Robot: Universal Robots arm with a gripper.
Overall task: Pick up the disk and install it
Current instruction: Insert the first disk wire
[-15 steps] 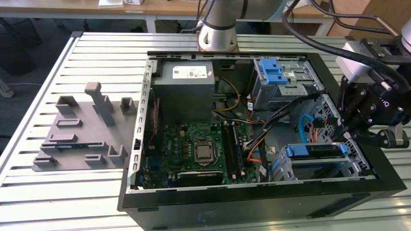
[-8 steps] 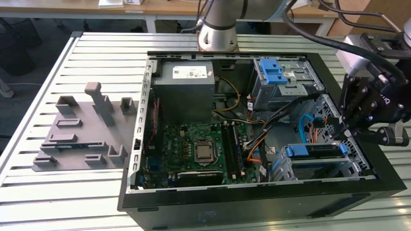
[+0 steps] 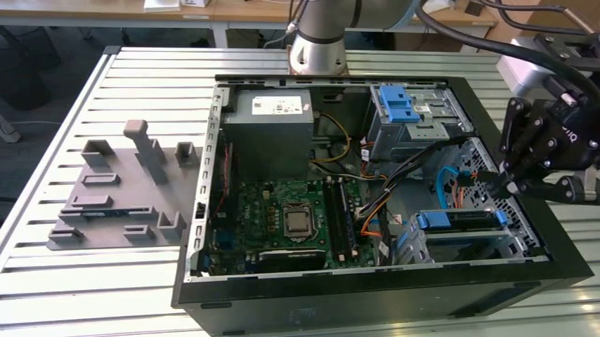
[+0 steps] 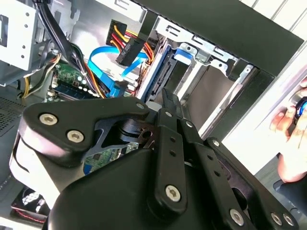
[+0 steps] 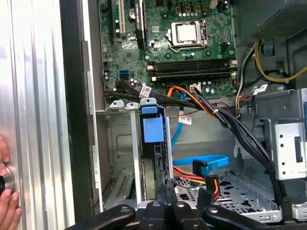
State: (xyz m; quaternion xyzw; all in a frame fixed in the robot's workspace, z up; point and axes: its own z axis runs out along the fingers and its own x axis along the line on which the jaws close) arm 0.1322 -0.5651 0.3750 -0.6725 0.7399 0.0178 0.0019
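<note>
The disk (image 3: 457, 220), silver with a blue plastic frame, sits in the lower drive bay at the front corner of the open computer case (image 3: 375, 291). In the first wrist view it stands edge-on in the bay, blue tab (image 5: 153, 127) toward the motherboard. In the second wrist view its dark edge (image 4: 160, 79) and blue tab show in the same slot. My black gripper (image 3: 504, 186) hovers above the case's right wall, just beyond the disk. Its fingers (image 5: 168, 186) are pressed together, shut on nothing, with the tip (image 4: 167, 98) pointing at the bay.
A grey power supply box (image 3: 272, 126) and a silver cage with a blue latch (image 3: 408, 105) fill the case's back. Blue, orange and black cables (image 5: 201, 163) run beside the bay. A grey fixture plate (image 3: 122, 189) lies on the exterior view's left. A person's hand (image 4: 290, 129) rests outside the case.
</note>
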